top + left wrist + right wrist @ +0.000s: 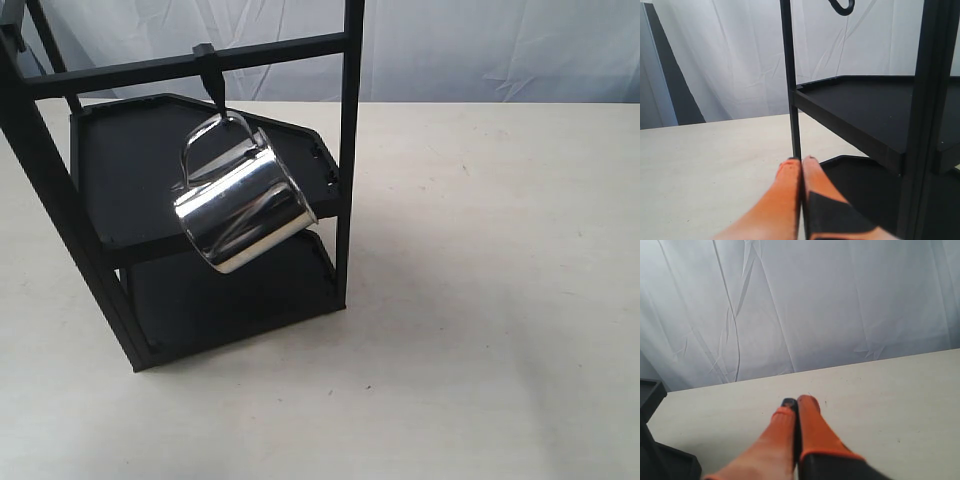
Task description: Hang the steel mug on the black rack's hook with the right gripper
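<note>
Already the mug [243,205] hangs tilted by its handle from the hook [212,85] on the rack [345,150], so the right gripper [799,402], fingers pressed together and empty, sits well clear over the table [890,395].

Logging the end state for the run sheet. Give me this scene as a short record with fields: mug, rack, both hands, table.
mug: steel mug hangs tilted by its handle from the hook, above the upper shelf
rack: black rack stands upright on the table, crossbar carrying the hook
left hand: left hand shut, empty, close to a thin rack post
right hand: right hand shut, empty, over bare table, away from the mug
table: pale table, nothing else seen on it
task state: mug appears hung
</note>
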Tool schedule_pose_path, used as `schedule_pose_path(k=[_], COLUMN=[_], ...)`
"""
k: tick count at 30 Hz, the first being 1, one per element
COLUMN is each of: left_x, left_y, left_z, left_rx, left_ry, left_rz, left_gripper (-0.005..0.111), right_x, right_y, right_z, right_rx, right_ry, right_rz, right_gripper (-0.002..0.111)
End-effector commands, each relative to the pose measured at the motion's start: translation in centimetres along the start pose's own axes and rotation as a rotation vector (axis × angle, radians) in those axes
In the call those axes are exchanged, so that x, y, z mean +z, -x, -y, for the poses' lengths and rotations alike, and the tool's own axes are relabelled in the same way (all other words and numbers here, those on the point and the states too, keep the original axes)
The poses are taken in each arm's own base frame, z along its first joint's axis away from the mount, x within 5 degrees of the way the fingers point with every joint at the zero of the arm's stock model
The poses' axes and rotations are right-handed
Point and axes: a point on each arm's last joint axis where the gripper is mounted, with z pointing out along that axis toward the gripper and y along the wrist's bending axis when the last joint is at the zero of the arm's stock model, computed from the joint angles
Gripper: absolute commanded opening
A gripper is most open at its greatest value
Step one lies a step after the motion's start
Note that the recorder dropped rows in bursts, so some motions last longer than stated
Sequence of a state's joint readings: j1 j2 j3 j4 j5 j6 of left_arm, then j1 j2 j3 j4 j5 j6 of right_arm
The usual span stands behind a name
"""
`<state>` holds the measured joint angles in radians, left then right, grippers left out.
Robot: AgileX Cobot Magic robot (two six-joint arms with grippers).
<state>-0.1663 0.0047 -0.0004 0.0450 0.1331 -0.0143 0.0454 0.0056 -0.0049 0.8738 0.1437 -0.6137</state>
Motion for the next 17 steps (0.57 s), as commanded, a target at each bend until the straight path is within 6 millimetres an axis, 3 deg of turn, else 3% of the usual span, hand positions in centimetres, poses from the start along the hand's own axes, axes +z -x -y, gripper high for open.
schedule_pose_path(k=[1,6,10,17], left_x=[-0.04,-0.04,-0.04,-0.04], left_y=[0.06,0.06,0.06,0.06], left_z=[0.03,0.03,0.03,0.03], left_rx=[-0.002,-0.002,-0.002,-0.002], left_ry=[-0.005,-0.005,-0.005,-0.005], left_rz=[0.01,0.01,0.01,0.01], left_gripper=[0.002,0.002,0.002,0.002], right_x=[-0.02,-0.02,-0.03,-0.03], right_y=[-0.13,-0.18,-0.26,-0.32], right_z=[0.06,0.07,0.27,0.42], right_rx=[-0.018,-0.039,-0.197,-0.323], right_ry=[-0.005,-0.005,-0.026,-0.041], right_rz=[0.001,-0.004,-0.015,-0.026], right_gripper=[-0.001,-0.001,-0.001,-0.001])
